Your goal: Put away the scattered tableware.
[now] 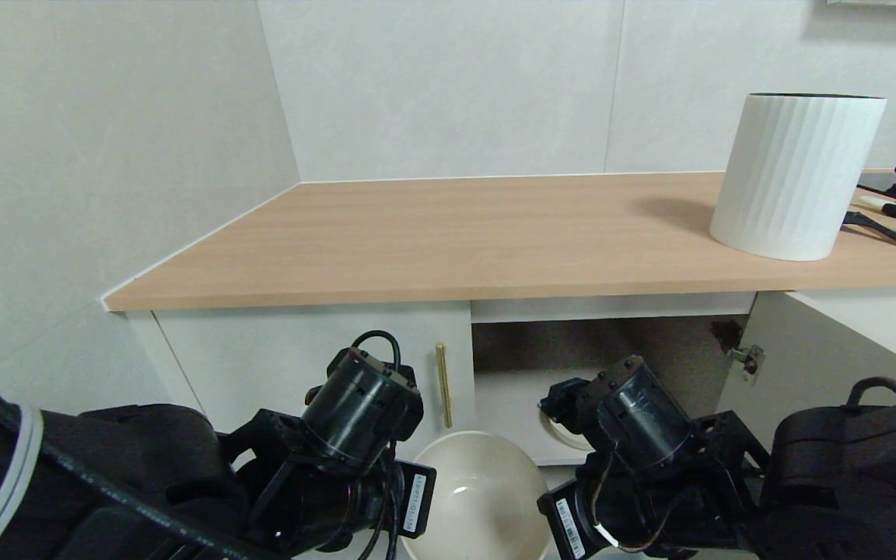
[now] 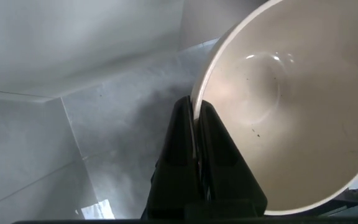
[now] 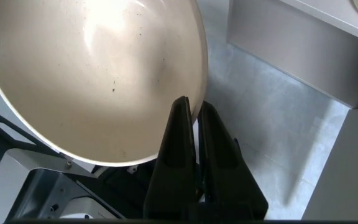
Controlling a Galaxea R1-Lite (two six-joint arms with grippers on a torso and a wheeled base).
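Large cream ceramic bowl [image 1: 479, 498] held low between both arms, left gripper [image 2: 196, 109] and right gripper [image 3: 194, 107] each clamped on opposite rim edges, open white cabinet compartment [image 1: 611, 346] dead ahead of bowl.

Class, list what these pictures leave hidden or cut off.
The bowl: lower part cut off by the head view's bottom edge.
The pale dish in the cabinet: mostly behind the right arm, head view.
The utensils: cut by the head view's right edge.
The white container: contents hidden by its wall.
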